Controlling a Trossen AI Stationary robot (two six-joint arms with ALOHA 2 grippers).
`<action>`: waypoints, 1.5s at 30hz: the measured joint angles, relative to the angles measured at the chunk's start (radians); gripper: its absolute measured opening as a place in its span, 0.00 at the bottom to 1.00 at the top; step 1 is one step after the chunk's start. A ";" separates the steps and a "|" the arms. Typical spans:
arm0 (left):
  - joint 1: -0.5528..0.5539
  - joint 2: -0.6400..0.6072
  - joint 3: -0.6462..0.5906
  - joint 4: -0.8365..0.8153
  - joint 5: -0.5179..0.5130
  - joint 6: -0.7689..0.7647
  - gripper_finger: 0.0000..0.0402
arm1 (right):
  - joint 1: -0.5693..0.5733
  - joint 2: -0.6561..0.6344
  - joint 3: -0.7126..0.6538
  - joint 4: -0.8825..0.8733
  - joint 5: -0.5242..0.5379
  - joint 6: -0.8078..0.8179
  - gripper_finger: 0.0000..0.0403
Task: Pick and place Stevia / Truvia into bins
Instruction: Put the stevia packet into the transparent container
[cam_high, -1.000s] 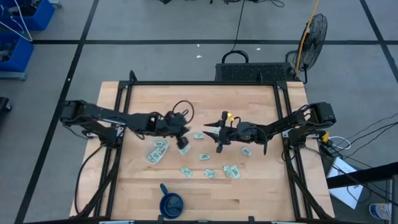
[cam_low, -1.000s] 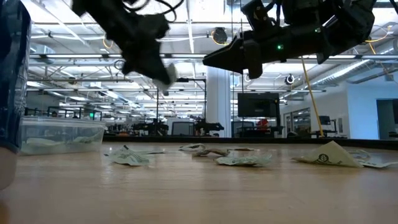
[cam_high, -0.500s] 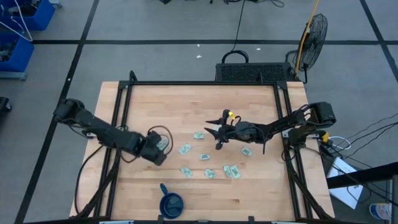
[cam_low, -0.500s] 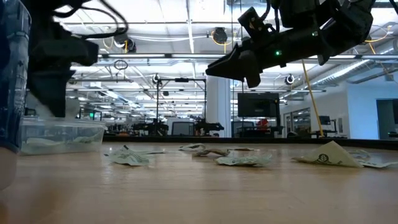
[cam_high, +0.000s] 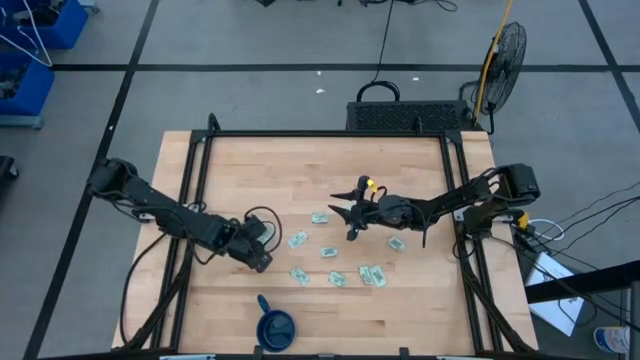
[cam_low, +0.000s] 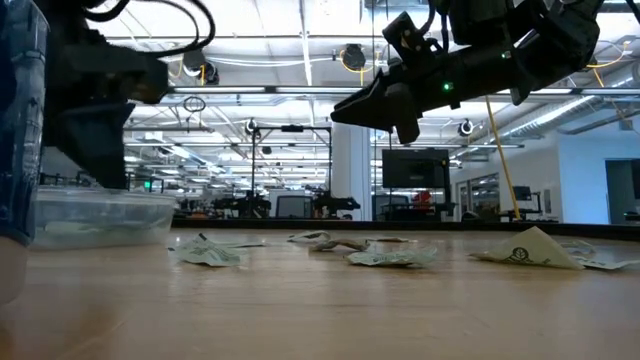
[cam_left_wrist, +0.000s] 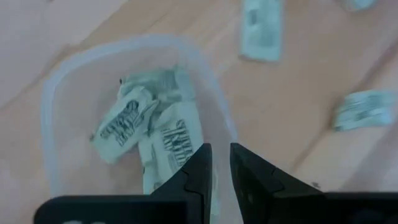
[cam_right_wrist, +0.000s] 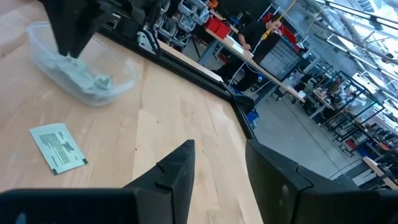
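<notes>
L claw (cam_left_wrist: 221, 163) over tub (cam_left_wrist: 53, 99) w/ sachets (cam_left_wrist: 149, 127), R claw (cam_high: 350, 212) raised mid-table

1. We see the left arm (cam_high: 165, 210) reach in from the table's left edge, angled toward the front; its wrist points down.
2. The left gripper (cam_high: 256, 253) sits low in the left half of the table, nearer the front edge; in its wrist view the fingers (cam_left_wrist: 194, 171) stand almost together, a thin gap between them.
3. The right arm (cam_high: 450, 205) stretches in from the right edge, roughly level, held above the table.
4. The right gripper (cam_high: 345, 215) hangs near the table's middle; its fingers (cam_right_wrist: 177, 171) are spread apart, nothing between them.
</notes>
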 joint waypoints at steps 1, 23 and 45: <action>0.000 0.000 0.000 0.025 0.000 0.010 0.16 | 0.000 0.000 0.000 0.000 0.000 -0.001 0.34; 0.129 -0.104 0.095 0.077 -0.217 0.320 0.16 | -0.062 -0.042 0.001 -0.605 -0.132 0.425 0.34; 0.198 -0.098 0.096 0.097 -0.252 0.377 0.16 | -0.149 0.159 -0.056 -0.398 -0.205 0.594 0.34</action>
